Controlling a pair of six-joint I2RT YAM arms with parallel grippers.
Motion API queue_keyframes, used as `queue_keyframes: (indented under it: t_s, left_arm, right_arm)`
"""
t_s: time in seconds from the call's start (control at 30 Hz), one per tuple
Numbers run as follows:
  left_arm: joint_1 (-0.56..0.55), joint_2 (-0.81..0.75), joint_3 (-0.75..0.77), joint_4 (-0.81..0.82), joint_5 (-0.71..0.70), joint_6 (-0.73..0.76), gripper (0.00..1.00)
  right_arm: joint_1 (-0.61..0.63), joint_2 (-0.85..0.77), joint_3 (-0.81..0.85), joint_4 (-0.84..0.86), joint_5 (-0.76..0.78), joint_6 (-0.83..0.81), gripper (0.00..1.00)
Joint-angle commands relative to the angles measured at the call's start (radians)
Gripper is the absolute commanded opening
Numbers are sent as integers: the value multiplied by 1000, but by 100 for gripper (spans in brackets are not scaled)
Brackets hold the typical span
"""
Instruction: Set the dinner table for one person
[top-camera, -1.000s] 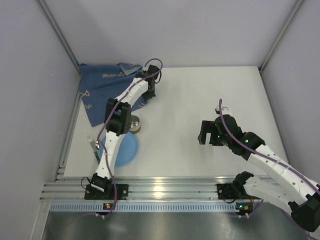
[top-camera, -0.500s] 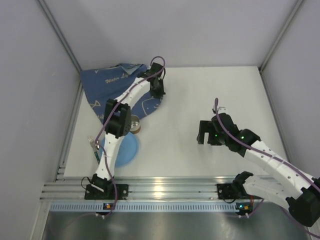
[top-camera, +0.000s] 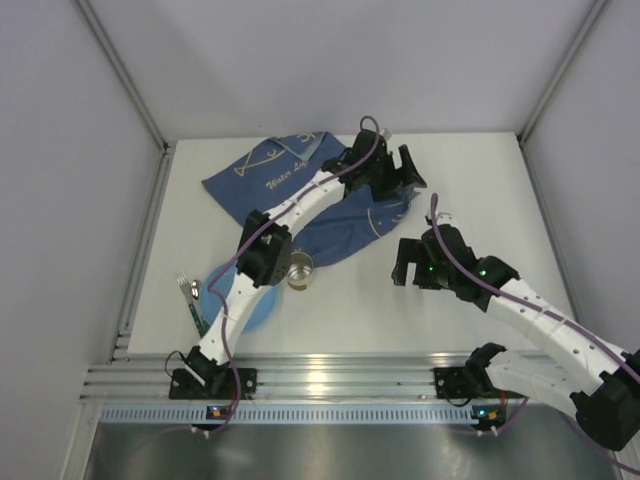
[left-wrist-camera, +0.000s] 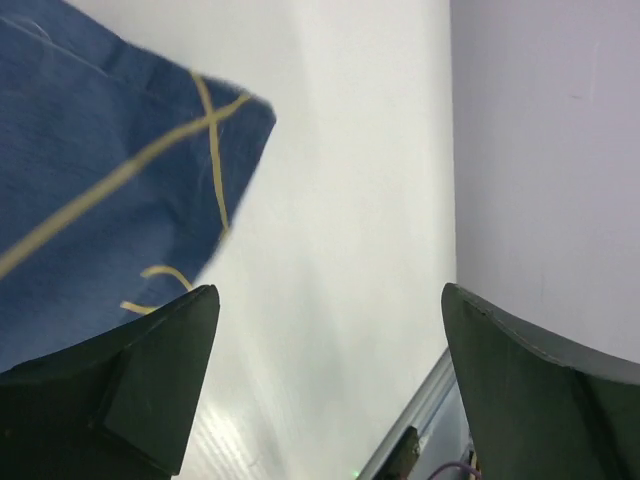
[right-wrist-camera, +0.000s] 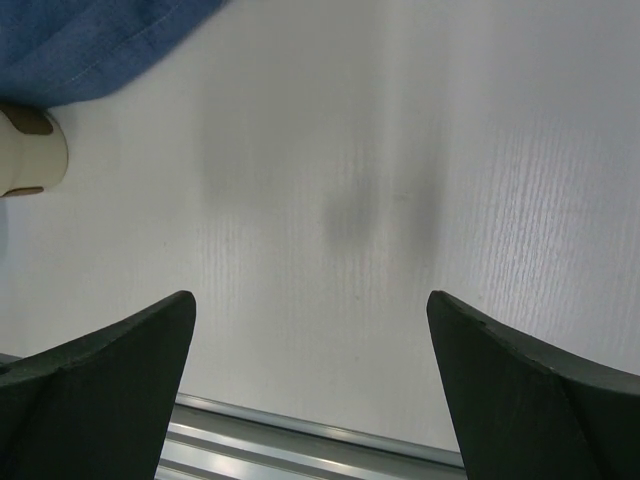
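Two grippers: you have both in view, the left one at the blue mat and the right one apart from it.
Landmark: the dark blue cloth mat with pale fish drawings (top-camera: 350, 228) (left-wrist-camera: 100, 150) (right-wrist-camera: 80, 40) lies rumpled, not flat.
Dinner table: the large plain white rectangular tabletop (top-camera: 480, 190) (left-wrist-camera: 340, 200) (right-wrist-camera: 400, 150) lies under the mat and reaches out well past it on every side but the far one.
Left gripper (top-camera: 408, 172) (left-wrist-camera: 325, 300): your left arm stretches across the mat, and its fingers stand spread wide with nothing between them, just off the mat's far right corner; whether they touch the cloth you cannot tell.
Right gripper (top-camera: 410, 265) (right-wrist-camera: 310, 300): its fingers are spread wide too, holding nothing, over bare tabletop just to the right of the mat's near edge.
Cup: a small round cream-sided cup (top-camera: 300, 272) (right-wrist-camera: 28, 150) stands right at the mat's near edge.
Plate: a round light blue plate (top-camera: 265, 305) sits nearer to you than the mat, to the left of the cup, partly hidden by your left arm.
Fork: a silver metal fork (top-camera: 182, 287) lies just left of the plate, well apart from the mat.
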Motion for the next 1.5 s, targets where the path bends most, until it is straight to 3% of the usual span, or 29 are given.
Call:
queue_keyframes:
  t_s: [0.0, 0.17, 0.3, 0.47, 0.57, 0.9, 1.07, 1.17, 1.23, 1.27, 1.3, 1.4, 1.47]
  left_arm:
    - [-17, -33, 44, 126, 54, -95, 99]
    - [24, -179, -77, 93, 11, -52, 98]
    - [50, -272, -89, 11, -24, 5, 99]
    - [73, -420, -154, -127, -142, 114, 99]
    - [78, -518, -250, -199, -214, 172, 98]
    - [86, -829, -631, -243, -343, 234, 98]
    - [100, -950, -750, -256, -362, 250, 98]
    - [109, -989, -802, -258, -362, 249, 99]
    - [110, -1001, -835, -250, -362, 251, 99]
    - [112, -1003, -842, -249, -362, 249, 98]
    - [113, -1001, -849, -247, -362, 249, 98]
    - [113, -989, -856, -238, -354, 251, 98]
    - [113, -980, -856, -224, -342, 251, 98]
  right_arm:
    - [-12, 33, 31, 49, -17, 27, 100]
    - [-9, 86, 38, 129, -78, 58, 100]
    - [-11, 168, 22, 262, -175, 118, 100]
    - [-9, 355, 30, 504, -324, 237, 100]
    - [6, 490, 100, 548, -349, 265, 100]
    - [78, 882, 502, 445, -332, 257, 100]
    - [107, 1002, 628, 254, -219, 247, 98]
    - [124, 1065, 723, 107, -153, 228, 89]
    - [132, 1109, 792, 42, -131, 220, 75]
    - [135, 1119, 808, 11, -120, 208, 65]
    - [137, 1125, 815, -9, -120, 202, 41]
    - [138, 1114, 776, -18, -102, 188, 8]
    - [134, 1084, 727, -23, -68, 173, 1]
